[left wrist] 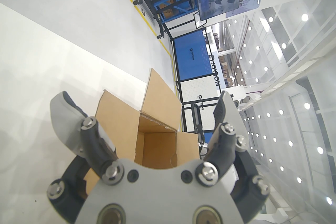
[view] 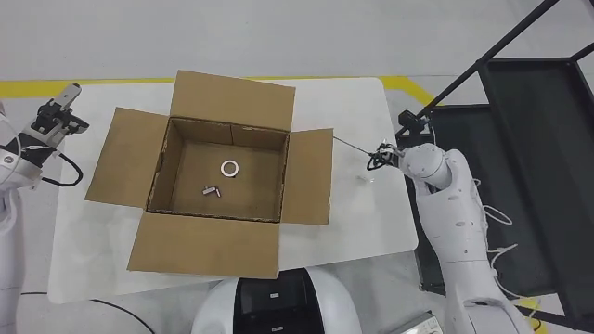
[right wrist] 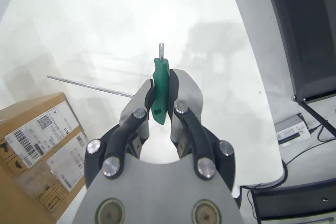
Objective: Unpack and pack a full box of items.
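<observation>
At three o'clock from the open brown cardboard box (view: pixel 232 102), the right gripper (right wrist: pixel 160 84) pinched a seemingly light, stiff green-handled steel T-key (right wrist: pixel 159 72) by its handle, the left gripper (left wrist: pixel 143 104) idle at nine o'clock with fingers spread.

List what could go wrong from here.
1. The hex key in the right tool has a long shaft sticking out toward the box. Swinging it could snag the near flap.
2. The tool pinches only the thin green handle, so the key may twist or slip.
3. If dropped into the box, it might hit the ring.
</observation>
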Robot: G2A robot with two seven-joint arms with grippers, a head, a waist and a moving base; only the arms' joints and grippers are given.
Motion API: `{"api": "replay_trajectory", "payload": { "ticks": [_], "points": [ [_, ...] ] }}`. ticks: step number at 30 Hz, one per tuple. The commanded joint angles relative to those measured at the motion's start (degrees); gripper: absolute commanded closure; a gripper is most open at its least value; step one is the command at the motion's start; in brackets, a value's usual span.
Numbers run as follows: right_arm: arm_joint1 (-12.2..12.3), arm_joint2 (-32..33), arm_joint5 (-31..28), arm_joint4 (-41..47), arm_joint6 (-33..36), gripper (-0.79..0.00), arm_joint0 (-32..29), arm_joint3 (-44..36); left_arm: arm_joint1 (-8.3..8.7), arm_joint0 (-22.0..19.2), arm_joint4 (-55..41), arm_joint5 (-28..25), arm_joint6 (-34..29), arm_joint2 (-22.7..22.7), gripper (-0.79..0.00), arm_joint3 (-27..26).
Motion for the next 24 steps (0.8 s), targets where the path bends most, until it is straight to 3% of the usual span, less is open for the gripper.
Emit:
{"api": "replay_trajectory", "payload": {
  "ticks": [1, 7, 10, 12, 13, 15, 20, 24],
  "points": [
    [-0.1, -0.7, -0.4, 0.5, -0.7, 0.000, 1.5, 3.0, 0.00, 0.0, 0.0, 0.0, 0.0, 0.0, -0.785, 0.0],
    [-0.3, -2.8, -1.3, 1.0, -3.4, 0.000, 4.7, 9.3, 0.00, 0.0, 0.0, 0.0, 0.0, 0.0, -0.785, 0.0],
    [-0.4, -3.9, -1.0, 1.3, -4.8, -0.259, 6.2, 12.5, 0.00, 0.0, 0.0, 0.0, 0.0, 0.0, -0.785, 0.0],
    [-0.5, -4.5, -0.7, 1.2, -5.9, -0.376, 6.9, 13.9, 0.00, 0.0, 0.0, 0.0, 0.0, 0.0, -0.785, 0.0],
    [-0.6, -4.8, -0.5, 1.4, -6.3, -0.582, 7.2, 14.4, 0.00, 0.0, 0.0, 0.0, 0.0, 0.0, -0.785, 0.0],
    [-0.7, -5.3, -0.2, 1.3, -6.8, -0.785, 7.7, 15.6, 0.00, 0.0, 0.0, 0.0, 0.0, 0.0, -0.785, 0.0],
    [-0.5, -5.3, 0.1, 1.4, -8.6, -0.785, 7.4, 14.6, 0.00, 0.0, 0.0, 0.0, 0.0, 0.0, -0.785, 0.0],
    [-0.1, -3.3, 0.2, 3.0, -10.1, -0.785, 2.9, 5.3, 0.00, 0.0, 0.0, 0.0, 0.0, 0.0, -0.785, 0.0]
  ]
}}
